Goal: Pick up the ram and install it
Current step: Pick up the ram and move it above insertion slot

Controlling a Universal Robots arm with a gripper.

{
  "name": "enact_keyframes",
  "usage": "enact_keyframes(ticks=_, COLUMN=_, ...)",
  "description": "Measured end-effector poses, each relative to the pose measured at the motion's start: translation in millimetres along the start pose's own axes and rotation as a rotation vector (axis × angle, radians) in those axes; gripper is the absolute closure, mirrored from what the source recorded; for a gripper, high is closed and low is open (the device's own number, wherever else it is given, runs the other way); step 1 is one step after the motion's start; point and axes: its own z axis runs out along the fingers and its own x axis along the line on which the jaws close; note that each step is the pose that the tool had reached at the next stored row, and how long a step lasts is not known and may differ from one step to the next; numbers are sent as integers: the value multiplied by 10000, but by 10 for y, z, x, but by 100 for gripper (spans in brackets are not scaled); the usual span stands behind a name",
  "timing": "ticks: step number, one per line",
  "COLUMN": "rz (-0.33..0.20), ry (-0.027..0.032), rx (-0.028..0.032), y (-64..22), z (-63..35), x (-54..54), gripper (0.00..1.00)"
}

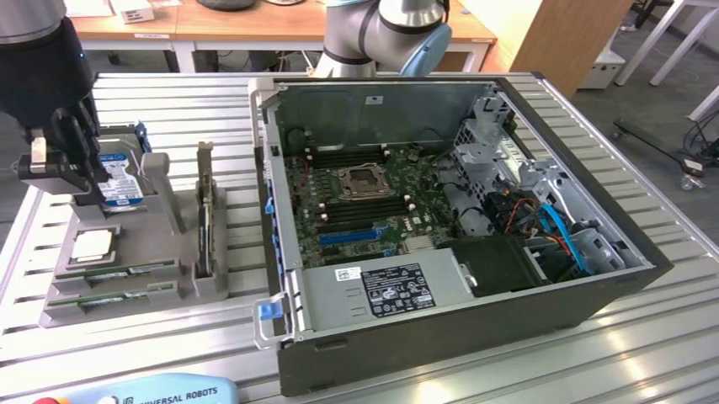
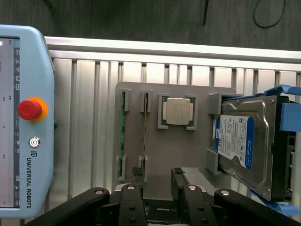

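Wrist view shows the gripper (image 2: 157,178) with its jaws part open and nothing between them. The ram (image 2: 144,134) lies in a slot of the grey tray (image 2: 183,153), beside a second stick (image 2: 122,134). Its long axis runs across the line joining the two fingers, and both fingertips are well above it. In the exterior view the gripper (image 1: 62,172) hangs beside the hard drive (image 1: 118,181), while the ram (image 1: 121,273) rests at the tray's near end, apart from the jaws.

Two rams (image 2: 122,136) (image 2: 145,134), one processor (image 2: 178,111), one drive (image 2: 244,146)
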Motion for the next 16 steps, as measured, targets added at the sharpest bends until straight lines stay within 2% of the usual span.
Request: enact_keyframes(ticks=16, rz=-1, ry=1, rx=-1, y=-13, z=286, x=7, gripper=63)
